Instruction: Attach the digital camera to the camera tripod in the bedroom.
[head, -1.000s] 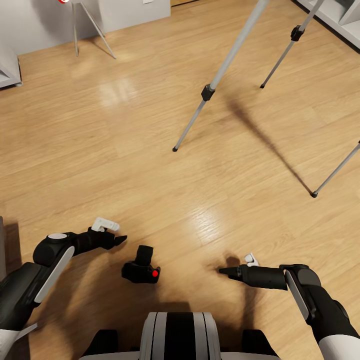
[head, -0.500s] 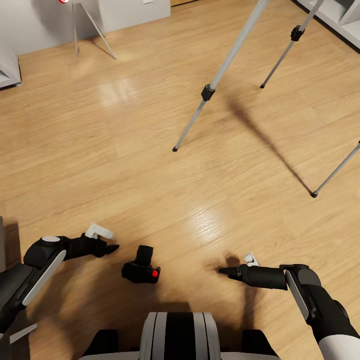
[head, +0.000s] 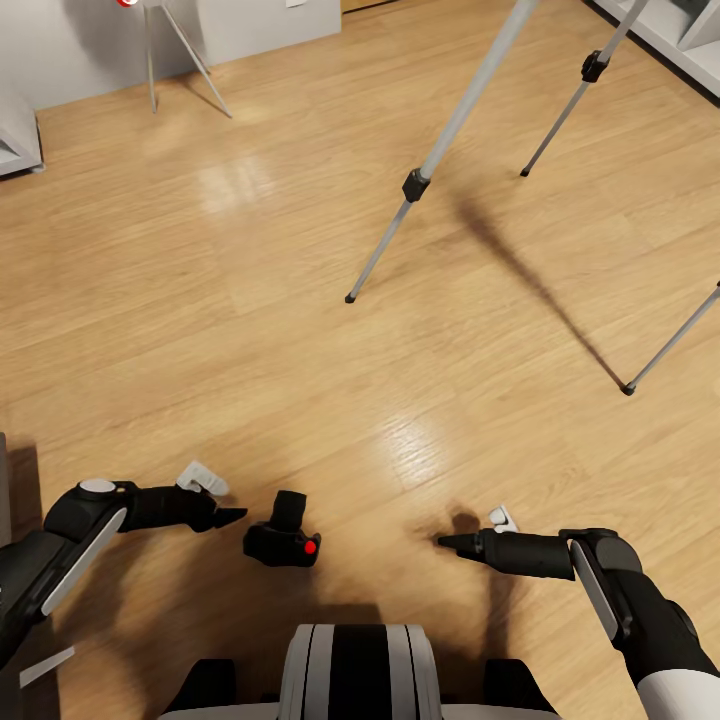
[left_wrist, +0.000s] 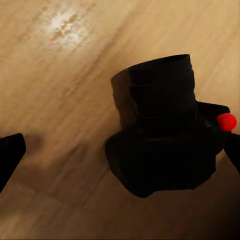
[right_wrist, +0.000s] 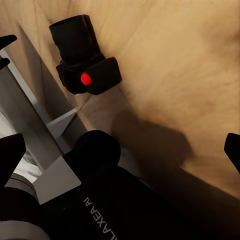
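**Left arm lines up on the camera**

Head view: the left gripper (head: 228, 516) has swung lower and back in, its tips now just beside the digital camera (head: 282, 540) on the wooden floor (head: 250, 300). The right gripper (head: 447, 541) holds unchanged; the camera tripod (head: 416, 186) stands well apart.

Left wrist view: the digital camera (left_wrist: 167, 145) lies between spread fingers, ungrasped.

Right wrist view: fingers spread, empty; a pickup by the left gripper seems imminent.

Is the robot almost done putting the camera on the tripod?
Not yet. The digital camera lies on the wooden floor, ungrasped. The left claw is open right beside it, aimed at it. Grabbing, lifting and attaching it to the camera tripod remain.
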